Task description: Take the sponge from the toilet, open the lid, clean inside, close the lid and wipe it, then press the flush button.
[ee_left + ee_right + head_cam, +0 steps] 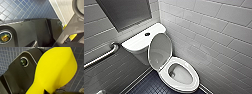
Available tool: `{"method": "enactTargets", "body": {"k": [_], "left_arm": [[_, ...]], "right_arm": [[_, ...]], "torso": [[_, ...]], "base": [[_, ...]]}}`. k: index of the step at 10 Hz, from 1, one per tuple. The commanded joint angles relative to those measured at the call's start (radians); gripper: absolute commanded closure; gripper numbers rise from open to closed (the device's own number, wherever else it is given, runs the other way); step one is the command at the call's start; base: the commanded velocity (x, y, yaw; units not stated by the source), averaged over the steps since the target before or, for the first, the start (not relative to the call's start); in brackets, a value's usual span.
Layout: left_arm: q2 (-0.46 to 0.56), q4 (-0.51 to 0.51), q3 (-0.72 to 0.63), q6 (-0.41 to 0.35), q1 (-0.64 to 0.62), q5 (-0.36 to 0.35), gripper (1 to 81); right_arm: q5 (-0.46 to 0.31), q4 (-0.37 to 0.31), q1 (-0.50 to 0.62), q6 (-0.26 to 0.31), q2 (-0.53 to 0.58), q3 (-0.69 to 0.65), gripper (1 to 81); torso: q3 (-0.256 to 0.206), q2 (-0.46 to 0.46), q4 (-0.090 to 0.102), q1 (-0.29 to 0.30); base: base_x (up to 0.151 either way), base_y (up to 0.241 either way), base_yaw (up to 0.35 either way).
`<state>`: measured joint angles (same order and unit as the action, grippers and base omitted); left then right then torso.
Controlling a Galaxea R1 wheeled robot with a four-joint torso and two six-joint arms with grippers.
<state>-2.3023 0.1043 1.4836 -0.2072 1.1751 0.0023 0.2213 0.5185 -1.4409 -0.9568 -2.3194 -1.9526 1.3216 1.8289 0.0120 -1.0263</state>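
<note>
The white toilet [137,42] stands in a tiled corner in the head view. Its oval lid [160,51] is raised and leans back against the tank. The seat ring [194,75] and the open bowl lie below it. The small dark flush button [147,34] sits on top of the tank cover. In the right wrist view the bright yellow sponge [56,68] looms large over the dark floor, pinched narrow at one end where my right gripper [48,92] is shut on it. A scrap of yellow [73,36] shows past the robot's body in the left wrist view.
A metal grab bar [101,57] runs along the left wall. White tiled walls close in on the right and behind the tank. A dark panel [126,11] hangs above the tank. The floor [151,86] is small dark blue tiles.
</note>
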Motion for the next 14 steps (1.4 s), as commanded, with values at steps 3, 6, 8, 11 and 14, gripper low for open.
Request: {"method": "enactTargets", "body": {"k": [3,6,8,11,14], "left_arm": [[0.092,0.017,-0.083,0.201,-0.228,0.065,1.0],[0.135,0.015,-0.115,0.304,-0.343,0.065,1.0],[0.155,0.015,-0.132,0.359,-0.421,0.065,1.0],[0.15,0.015,-0.131,0.442,-0.508,0.064,1.0],[0.124,0.018,-0.059,0.59,-0.633,0.057,1.0]], "right_arm": [[0.378,0.09,-0.229,0.003,-0.146,-0.303,81.1],[0.382,0.116,-0.263,0.004,-0.215,-0.408,81.1],[0.397,0.141,-0.278,0.006,-0.231,-0.417,81.1],[0.432,0.149,-0.297,0.003,-0.254,-0.445,81.1],[0.434,0.149,-0.31,0.004,-0.283,-0.469,81.1]], "torso": [[0.0,0.0,0.0,0.0],[0.0,-0.1,0.0,0.064],[0.0,-0.11,0.0,0.071],[0.0,-0.103,0.0,0.066],[0.0,-0.13,0.0,0.083]], "base": [[0.0,0.0,0.0],[0.0,0.0,0.0],[0.0,0.0,0.0],[0.0,0.0,0.0],[0.0,0.0,0.0]]}}
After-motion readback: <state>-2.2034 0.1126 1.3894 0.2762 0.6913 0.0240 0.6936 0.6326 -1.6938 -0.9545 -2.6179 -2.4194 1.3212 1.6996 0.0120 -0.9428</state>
